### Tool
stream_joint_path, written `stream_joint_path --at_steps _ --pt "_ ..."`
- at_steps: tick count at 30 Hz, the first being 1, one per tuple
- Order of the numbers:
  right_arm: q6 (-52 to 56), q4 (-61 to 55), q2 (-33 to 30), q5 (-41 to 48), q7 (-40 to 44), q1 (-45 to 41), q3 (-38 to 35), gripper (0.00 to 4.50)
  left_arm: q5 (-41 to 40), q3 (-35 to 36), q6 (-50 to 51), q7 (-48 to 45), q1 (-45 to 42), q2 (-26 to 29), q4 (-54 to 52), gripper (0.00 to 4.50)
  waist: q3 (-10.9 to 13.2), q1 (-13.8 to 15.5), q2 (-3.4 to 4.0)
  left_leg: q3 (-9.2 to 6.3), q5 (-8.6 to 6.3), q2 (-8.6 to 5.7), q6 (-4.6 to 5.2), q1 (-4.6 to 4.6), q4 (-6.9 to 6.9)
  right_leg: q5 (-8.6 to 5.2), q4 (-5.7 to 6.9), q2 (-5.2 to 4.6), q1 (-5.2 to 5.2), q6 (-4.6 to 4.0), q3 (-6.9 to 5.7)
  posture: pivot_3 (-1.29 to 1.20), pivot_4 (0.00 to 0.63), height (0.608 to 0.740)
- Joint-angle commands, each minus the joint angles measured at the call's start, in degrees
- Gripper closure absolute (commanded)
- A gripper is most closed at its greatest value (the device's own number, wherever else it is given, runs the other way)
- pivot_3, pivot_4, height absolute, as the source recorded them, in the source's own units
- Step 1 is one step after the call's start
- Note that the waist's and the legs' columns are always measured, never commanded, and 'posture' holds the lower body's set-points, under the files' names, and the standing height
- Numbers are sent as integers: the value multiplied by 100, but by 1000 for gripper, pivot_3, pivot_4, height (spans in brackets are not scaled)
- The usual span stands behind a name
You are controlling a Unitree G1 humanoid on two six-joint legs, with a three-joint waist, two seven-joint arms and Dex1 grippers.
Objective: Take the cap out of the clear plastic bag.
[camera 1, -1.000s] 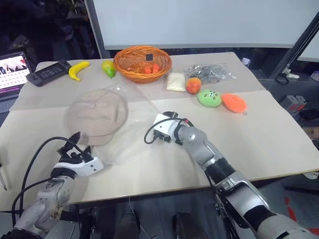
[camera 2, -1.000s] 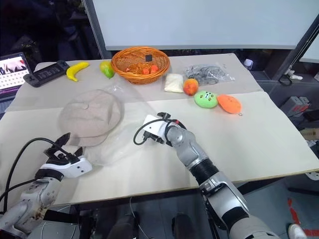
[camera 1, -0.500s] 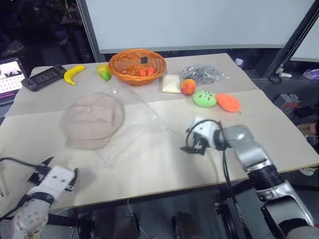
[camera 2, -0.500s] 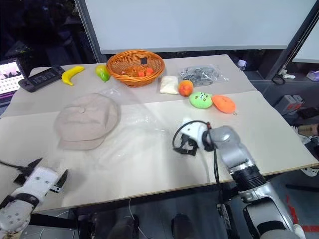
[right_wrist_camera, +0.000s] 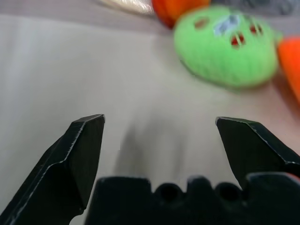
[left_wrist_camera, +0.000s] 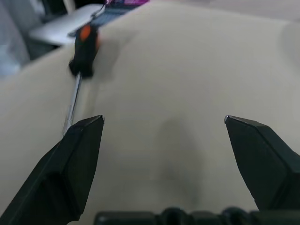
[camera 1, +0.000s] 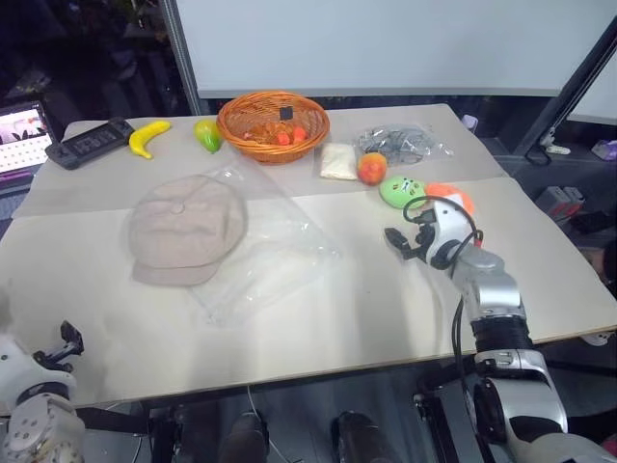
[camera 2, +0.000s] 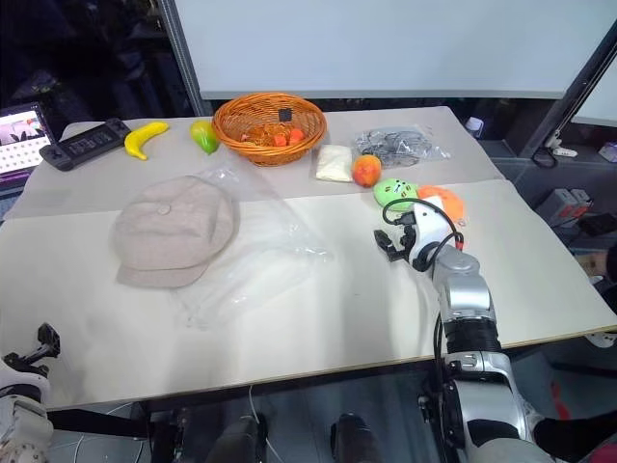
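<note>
The beige cap lies flat on the table, button up, left of centre. Its right edge meets the clear plastic bag, which lies crumpled and flat beside it; whether any plastic covers the brim I cannot tell. My right gripper hovers open over bare table to the right of the bag, close to a green plush toy, with nothing between its fingers. My left gripper is open and holds nothing at the table's front left corner, far from the cap.
Along the back stand an orange wicker basket, a banana, a green-yellow fruit, a game controller, a white packet, a peach and a small clear bag. A screwdriver lies near the left gripper.
My right gripper swung from over the bag to the right, up to the green toy. My left gripper drew back from beside the cap to the front left corner. Both stayed open.
</note>
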Motion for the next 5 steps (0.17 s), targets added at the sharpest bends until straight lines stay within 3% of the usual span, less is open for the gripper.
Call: stream_joint_path --at_steps 1,5 --pt "-295 219 -73 139 -104 -270 -189 0 -97 155 -153 213 -199 -12 41 53 0 -10 0 0 0 0 0 3 4 0 0 0 5 1 0 0 150 740" --pt "-528 457 -168 0 -9 -294 -9 0 -73 52 -256 151 -262 -37 140 53 0 -28 0 0 -2 0 2 -2 11 1 -1 1 4 3 1 0 150 740"
